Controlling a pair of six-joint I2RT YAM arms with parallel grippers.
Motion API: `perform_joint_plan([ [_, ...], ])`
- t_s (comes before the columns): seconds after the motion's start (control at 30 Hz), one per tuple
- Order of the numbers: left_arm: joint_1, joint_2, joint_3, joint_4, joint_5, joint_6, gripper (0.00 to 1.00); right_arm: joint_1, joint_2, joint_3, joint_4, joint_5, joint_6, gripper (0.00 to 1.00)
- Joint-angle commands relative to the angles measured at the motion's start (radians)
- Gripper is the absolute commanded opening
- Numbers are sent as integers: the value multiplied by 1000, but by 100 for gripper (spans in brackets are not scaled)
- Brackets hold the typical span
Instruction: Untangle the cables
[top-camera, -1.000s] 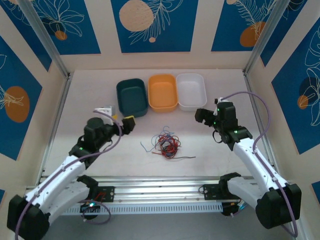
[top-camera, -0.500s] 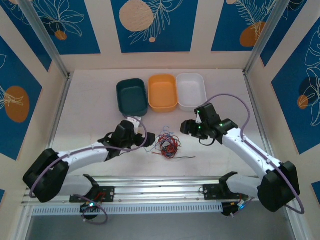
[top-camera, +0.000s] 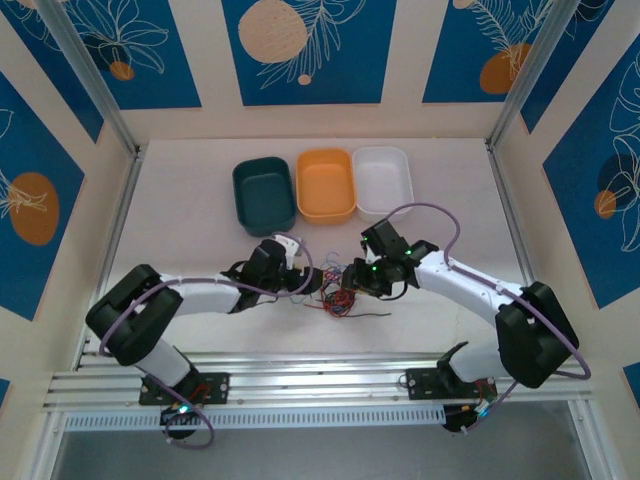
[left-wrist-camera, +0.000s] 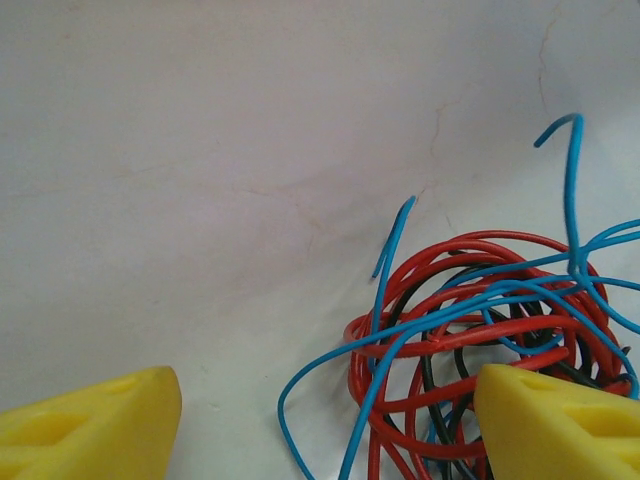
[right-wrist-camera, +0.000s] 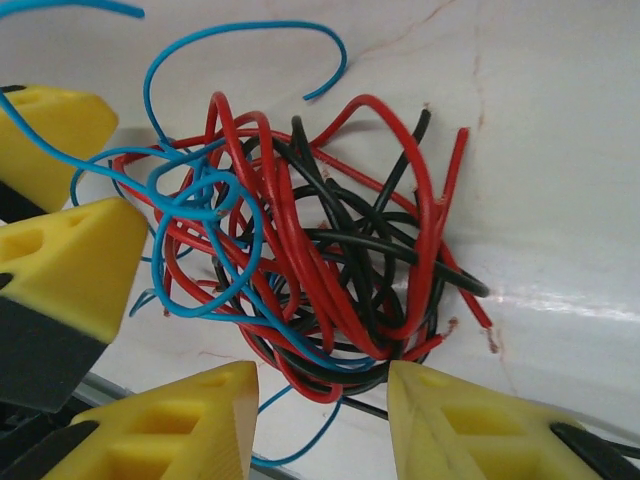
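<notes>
The cables (top-camera: 340, 290) are one knot of thin red, black and blue wires on the white table, a loose end trailing right. My left gripper (top-camera: 306, 279) is low at the knot's left side. In the left wrist view it (left-wrist-camera: 325, 430) is open, with a blue loop and the cables (left-wrist-camera: 480, 310) between its yellow fingers (left-wrist-camera: 560, 425); the right finger touches the wires. My right gripper (top-camera: 353, 275) is at the knot's right side. In the right wrist view it (right-wrist-camera: 320, 410) is open, the near edge of the cables (right-wrist-camera: 320, 250) lying between its tips.
Three bins stand in a row behind the knot: teal (top-camera: 264, 193), orange (top-camera: 326, 183) and white (top-camera: 383, 180). The left gripper's yellow fingers (right-wrist-camera: 70, 260) appear at the left of the right wrist view, close to the wires. A metal rail (top-camera: 320, 375) runs along the near edge.
Both arms have swung inward from the sides and come down on the knot. Both sets of jaws have narrowed, the right more than the left.
</notes>
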Motion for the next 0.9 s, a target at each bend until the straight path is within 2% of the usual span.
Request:
perform_joint_plan([
  [0.0,-14,42,29,77,36,-20,76,14,42,-12,27,-22,29,37],
  [0.2,-16,128,50,146,60,-47,64,13,106,3,74,-16,25,28],
  [0.3,-16,155,52,180,49,-64,57,13,133,31,88,-10,18,18],
  [0.4,-17,161,44,201,21,-85,44,12,161,78,92,3,7,10],
  [0.47,-15,147,34,199,-5,-91,31,10,175,123,69,25,-4,7],
  [0.57,-16,95,11,155,-85,-90,17,9,173,180,21,68,-17,5],
  [0.67,-14,16,-14,84,-182,-77,8,4,156,223,-34,106,-35,2],
  [0.8,-10,-80,-23,-43,-298,-61,0,-2,119,266,-109,151,-58,0],
  [0.87,-9,-119,-23,-97,-350,-59,0,-4,91,283,-143,173,-66,0],
])
